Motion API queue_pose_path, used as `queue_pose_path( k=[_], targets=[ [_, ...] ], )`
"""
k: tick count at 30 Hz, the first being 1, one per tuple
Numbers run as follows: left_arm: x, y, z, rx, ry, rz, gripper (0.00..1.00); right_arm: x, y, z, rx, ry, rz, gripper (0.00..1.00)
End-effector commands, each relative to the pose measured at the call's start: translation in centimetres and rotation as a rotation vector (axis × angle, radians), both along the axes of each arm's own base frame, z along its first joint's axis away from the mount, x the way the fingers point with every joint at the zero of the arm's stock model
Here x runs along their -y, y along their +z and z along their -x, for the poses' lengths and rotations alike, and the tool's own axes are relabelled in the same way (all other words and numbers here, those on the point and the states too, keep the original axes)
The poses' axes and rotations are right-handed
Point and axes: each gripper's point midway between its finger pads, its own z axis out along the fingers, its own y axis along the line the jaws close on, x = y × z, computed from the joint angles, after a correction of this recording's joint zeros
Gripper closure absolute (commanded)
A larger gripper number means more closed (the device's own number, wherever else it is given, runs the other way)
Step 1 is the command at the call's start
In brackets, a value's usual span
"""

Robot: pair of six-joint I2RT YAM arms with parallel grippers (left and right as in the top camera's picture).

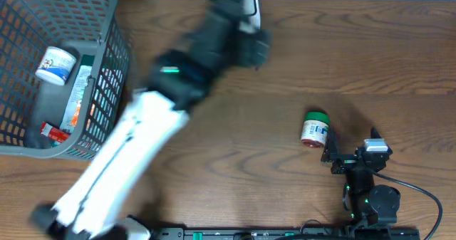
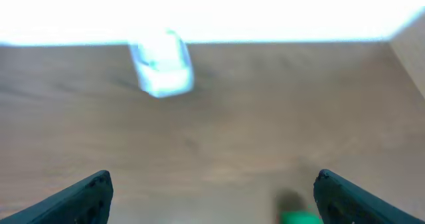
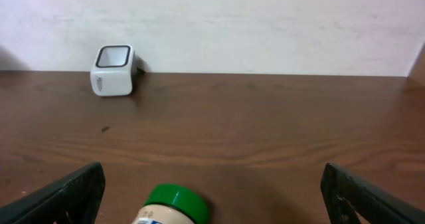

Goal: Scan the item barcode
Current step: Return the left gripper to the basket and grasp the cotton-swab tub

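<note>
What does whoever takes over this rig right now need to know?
Left gripper: open, empty; its arm is blurred, stretched out near the scanner at the table's far edge.
Right gripper: open, empty, right beside the green-capped bottle, which lies on its side on the table.
Basket on the left holds other items.
Done: nothing visible yet; the bottle is ungripped.
Left: grasp the bottle and show its barcode to the scanner.

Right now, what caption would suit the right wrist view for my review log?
Open right gripper low over the wooden table, green-capped bottle lying just ahead, white barcode scanner by the far wall.
</note>
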Motion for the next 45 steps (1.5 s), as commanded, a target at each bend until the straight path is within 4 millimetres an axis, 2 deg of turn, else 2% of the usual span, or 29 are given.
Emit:
queue_pose_path(
  k=[1, 4, 6, 7, 9, 11, 12, 16, 17, 19, 21, 24, 29, 32, 34, 41, 45],
  targets=[
    [-10.7, 4.5, -0.8, 0.117, 0.170, -0.085, 0.05, 0.5, -0.2, 0.0, -0.003, -0.021, 0.018, 0.01],
    [-20.3, 7.2, -0.7, 0.193, 0.344, -0.170, 0.05, 0.5, -0.2, 0.0, -0.003, -0.021, 0.018, 0.01],
    [-24.4, 8.0, -0.3, 0.216, 0.421, -0.221, 0.05, 0.5, -0.2, 0.0, -0.003, -0.021, 0.018, 0.01],
    [-27.9, 8.3, 0.1, 0.218, 0.488, -0.267, 0.04, 0.5, -0.2, 0.0, -0.003, -0.021, 0.018, 0.01],
    [-31.7, 8.0, 0.6, 0.200, 0.557, -0.319, 0.01, 0.5, -0.2, 0.0, -0.003, -0.021, 0.018, 0.01],
    [-35.3, 7.0, 0.7, 0.159, 0.602, -0.394, 0.01, 0.4, -0.2, 0.0, -0.003, -0.020, 0.018, 0.01],
    [-36.5, 6.1, 0.5, 0.131, 0.615, -0.410, 0.01, 0.4, -0.2, 0.0, -0.002, -0.018, 0.018, 0.01],
    [-40.3, 0.6, -1.6, -0.024, 0.601, -0.483, 0.00, 0.1, -0.2, 0.0, -0.002, -0.008, 0.018, 0.01],
    [-41.5, -1.7, -2.3, -0.082, 0.596, -0.494, 0.00, 0.1, -0.2, 0.0, -0.002, -0.007, 0.018, 0.01],
    [-42.8, -4.5, -3.0, -0.149, 0.602, -0.487, 0.00, 0.1, -0.2, 0.0, -0.002, -0.007, 0.018, 0.01],
    [-43.4, -6.2, -3.5, -0.188, 0.596, -0.486, 0.01, 0.1, -0.2, 0.0, -0.003, -0.007, 0.018, 0.01],
    [-44.7, -10.4, -4.9, -0.265, 0.531, -0.538, 0.01, 0.1, -0.2, 0.0, -0.002, -0.007, 0.018, 0.01],
    [-45.8, -16.4, -7.2, -0.343, 0.413, -0.616, 0.02, 0.1, -0.2, 0.0, -0.002, -0.007, 0.018, 0.01],
    [-46.2, -19.2, -7.9, -0.380, 0.360, -0.643, 0.02, 0.1, -0.2, 0.0, -0.002, -0.007, 0.018, 0.01],
    [-46.6, -21.9, -8.6, -0.408, 0.305, -0.675, 0.02, 0.1, -0.2, 0.0, -0.002, -0.007, 0.018, 0.01],
    [-48.8, -25.4, -9.6, -0.409, 0.322, -0.681, 0.02, 0.1, -0.2, 0.0, -0.002, -0.007, 0.018, 0.01],
    [-47.9, -27.1, -9.6, -0.425, 0.279, -0.626, 0.02, 0.1, -0.2, 0.0, -0.002, -0.007, 0.018, 0.01]
  ],
)
